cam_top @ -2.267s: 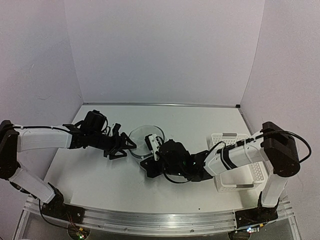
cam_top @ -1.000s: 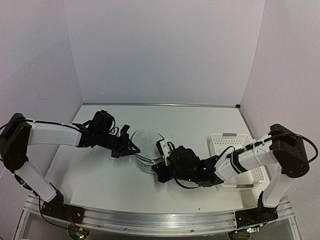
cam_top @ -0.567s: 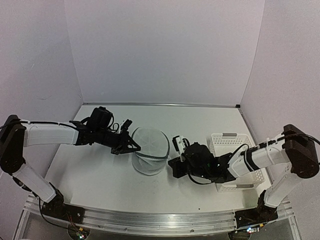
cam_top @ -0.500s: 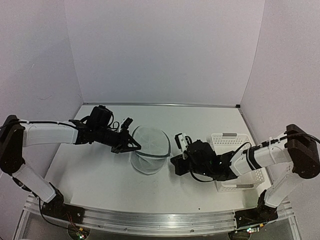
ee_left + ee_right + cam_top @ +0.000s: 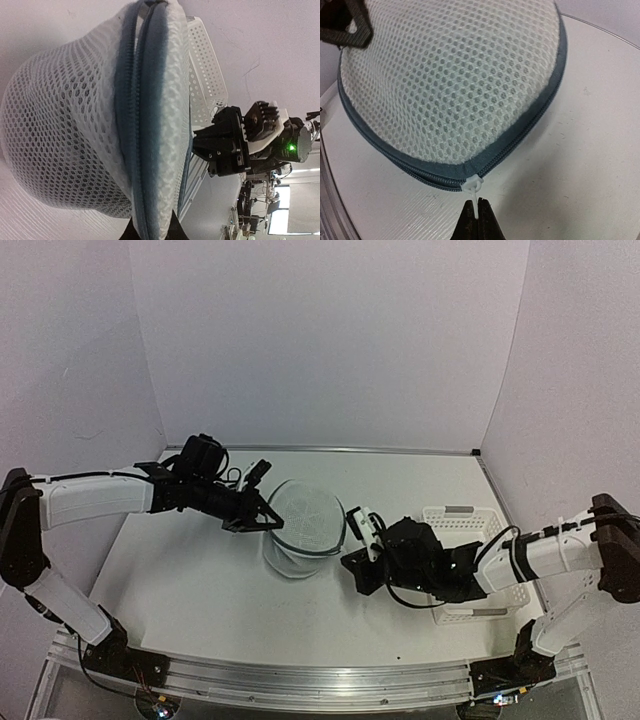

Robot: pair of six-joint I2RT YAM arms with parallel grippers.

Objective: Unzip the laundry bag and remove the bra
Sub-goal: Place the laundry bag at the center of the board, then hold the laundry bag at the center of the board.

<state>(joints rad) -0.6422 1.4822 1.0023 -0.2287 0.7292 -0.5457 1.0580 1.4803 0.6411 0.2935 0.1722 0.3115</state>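
Top external view: our left tool (image 5: 266, 524) is clenched on the rim of the laundry bag (image 5: 308, 520), which lies tilted on the bench (image 5: 190, 580) between both arms. Our right tool (image 5: 477, 206) pinches the white zipper pull (image 5: 472, 185). We should brace the rim and draw the pull along the seam's curve, not outward. We cannot make out the bra through the mesh. In the basket (image 5: 458, 511) we see nothing.

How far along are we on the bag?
Done: left gripper pinches the laundry bag rim, right gripper is shut on the zipper pull. In hand: starting the unzip; the zipper looks partly open. To do: open it further and take the bra out; none shows outside the bag.
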